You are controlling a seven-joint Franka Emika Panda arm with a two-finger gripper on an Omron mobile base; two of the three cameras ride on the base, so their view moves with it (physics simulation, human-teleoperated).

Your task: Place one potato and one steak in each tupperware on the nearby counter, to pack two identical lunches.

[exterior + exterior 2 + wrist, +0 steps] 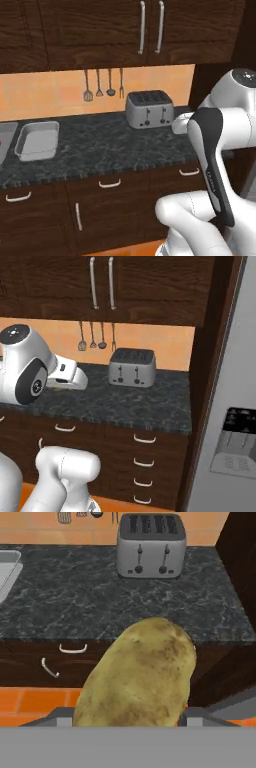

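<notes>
In the hand view a large yellow-brown potato point(137, 677) sits between my gripper's point(127, 718) fingers, shut on it and held in the air in front of the counter's point(75, 597) edge. One grey tupperware point(37, 140) lies on the counter point(110, 147) at the left. The rim of a second tupperware point(5, 142) shows at the frame's left edge, with a red speck in it that is part of the steak. A tray corner point(7, 567) also shows at the hand view's upper left. The steak is mostly out of view. My white wrist point(67, 375) hovers over the counter's front.
A silver toaster point(149, 109) stands at the back of the counter, right of the trays. Utensils point(102, 85) hang on the orange wall. A grey fridge point(235, 406) and a dark wooden panel point(202, 406) close off the counter's right end. Drawers with silver handles point(110, 183) lie below.
</notes>
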